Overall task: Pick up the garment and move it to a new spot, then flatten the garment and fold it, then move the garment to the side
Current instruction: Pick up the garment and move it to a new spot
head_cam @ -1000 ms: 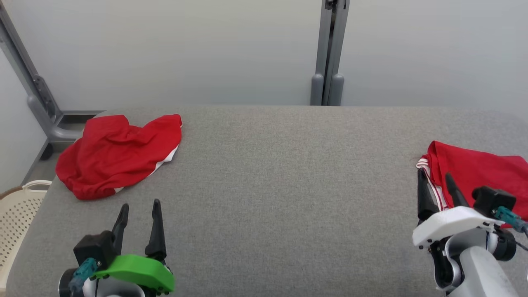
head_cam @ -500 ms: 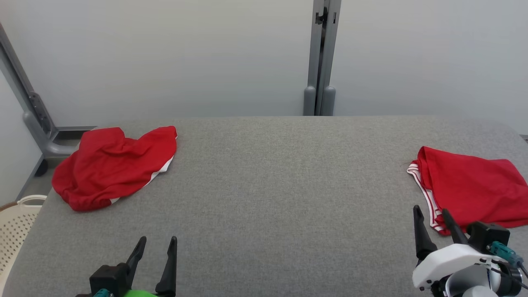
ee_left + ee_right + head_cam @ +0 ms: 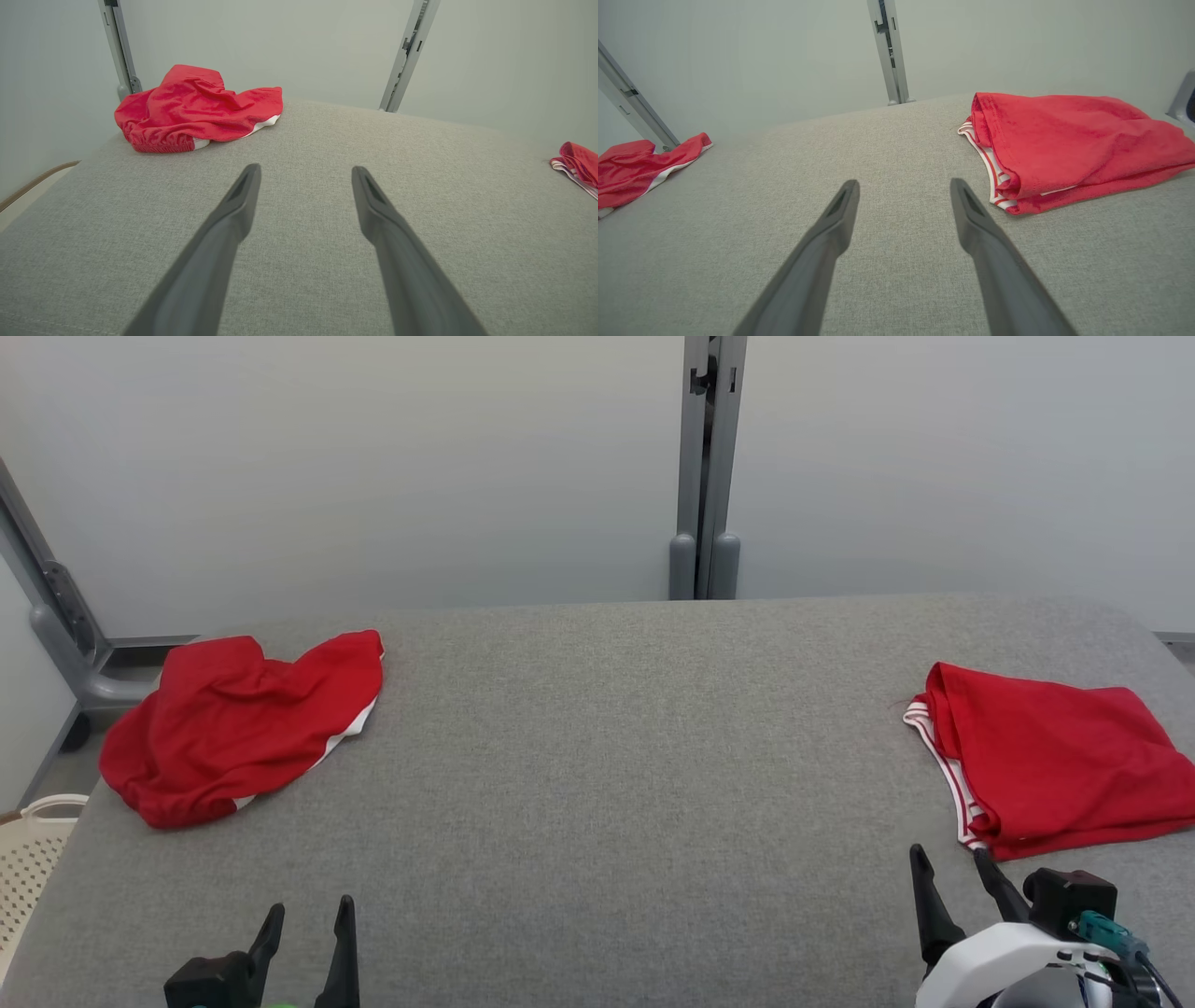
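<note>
A folded red garment (image 3: 1046, 758) with white-striped trim lies at the right side of the grey table (image 3: 616, 784); the right wrist view shows the folded garment (image 3: 1069, 144) up and to the right of my fingers. A crumpled red garment (image 3: 238, 723) sits at the table's far left, and the left wrist view has this crumpled garment (image 3: 198, 109) beyond my fingers. My left gripper (image 3: 306, 919) is open and empty at the lower left. My right gripper (image 3: 950, 861) is open and empty, just in front of the folded garment.
A cream perforated basket (image 3: 28, 859) stands off the table's left edge. A grey post (image 3: 705, 467) rises behind the table's far edge against a pale wall, and a slanted grey frame (image 3: 56, 607) stands at the far left.
Both grippers have drawn back toward the bottom of the head view, the right one off the folded garment's edge. The camera has shifted, so the table and garments sit differently in the picture.
</note>
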Controlling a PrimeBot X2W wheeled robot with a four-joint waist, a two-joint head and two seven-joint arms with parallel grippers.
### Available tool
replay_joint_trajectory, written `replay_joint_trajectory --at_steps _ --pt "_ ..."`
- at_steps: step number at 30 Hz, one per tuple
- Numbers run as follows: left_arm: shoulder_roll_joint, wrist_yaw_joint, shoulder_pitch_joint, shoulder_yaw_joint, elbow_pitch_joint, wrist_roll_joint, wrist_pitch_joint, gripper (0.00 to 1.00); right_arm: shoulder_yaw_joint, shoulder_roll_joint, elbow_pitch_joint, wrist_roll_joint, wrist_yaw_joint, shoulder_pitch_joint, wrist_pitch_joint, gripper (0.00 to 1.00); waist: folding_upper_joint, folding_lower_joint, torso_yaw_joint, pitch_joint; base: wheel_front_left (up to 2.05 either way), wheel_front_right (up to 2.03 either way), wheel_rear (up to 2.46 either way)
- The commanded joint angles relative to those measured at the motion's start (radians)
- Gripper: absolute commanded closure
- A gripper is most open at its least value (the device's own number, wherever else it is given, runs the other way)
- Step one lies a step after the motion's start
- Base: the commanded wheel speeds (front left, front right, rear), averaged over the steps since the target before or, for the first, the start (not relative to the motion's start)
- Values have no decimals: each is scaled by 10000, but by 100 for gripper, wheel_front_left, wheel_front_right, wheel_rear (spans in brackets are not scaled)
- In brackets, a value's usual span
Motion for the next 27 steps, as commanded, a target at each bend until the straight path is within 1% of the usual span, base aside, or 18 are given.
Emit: replay_joint_trajectory --at_steps 1,9,17,27 --pt "81 53 156 69 32 -69 -11 0 70 -31 103 61 -11 107 -104 0 0 1 13 9 0 0 0" --pt "198 51 151 87 -93 -71 -26 0 204 -30 357 307 -11 -85 -352 0 0 1 96 40 0 0 0" --pt "348 135 120 -110 -213 108 144 0 136 -30 481 320 -11 -138 -386 0 0 1 167 89 0 0 0" --pt "320 154 -37 -183 -298 114 177 0 164 -31 617 343 -11 -220 -438 0 0 1 262 143 0 0 0"
